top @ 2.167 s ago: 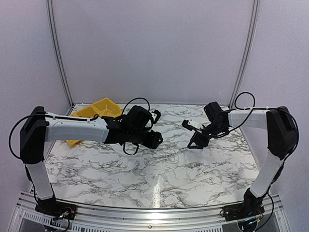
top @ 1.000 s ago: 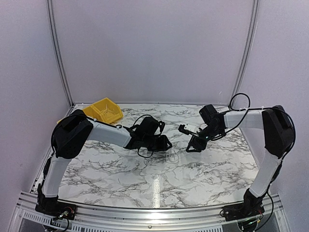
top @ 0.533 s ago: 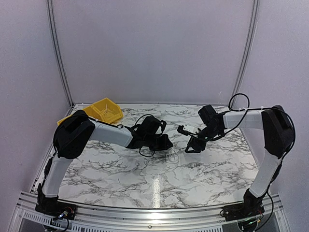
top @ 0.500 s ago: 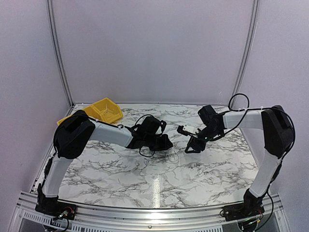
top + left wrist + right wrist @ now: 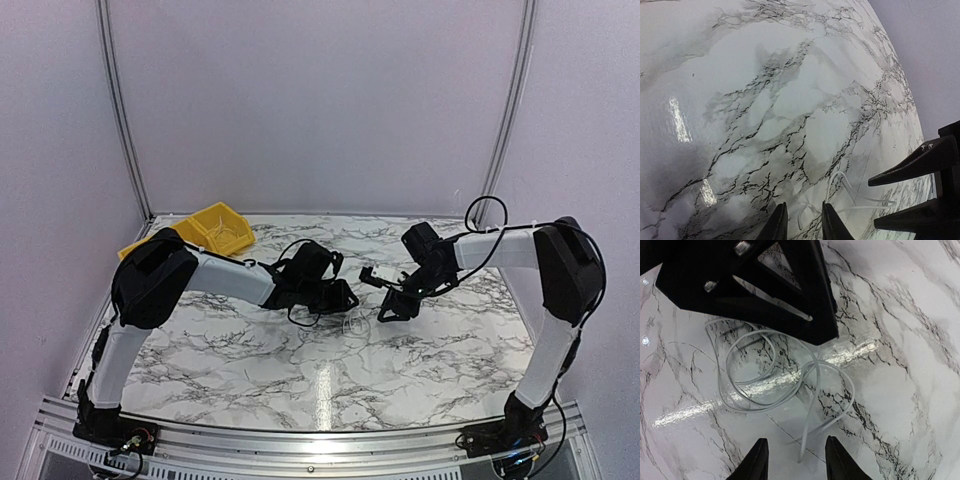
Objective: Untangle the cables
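Fingers (image 5: 779,225) of the left gripper (image 5: 804,226) stand narrowly parted, pinching nothing, tips low beside the thin white cable (image 5: 811,367), which lies in loose crossed loops on the marble table (image 5: 900,340) between the arms. Opposite, the right gripper (image 5: 797,460) is unclenched too, a loose cable end lying in its gap. Crowded this close, the grippers could knock together, and so flat a strand may slip free or pull the loops tighter.
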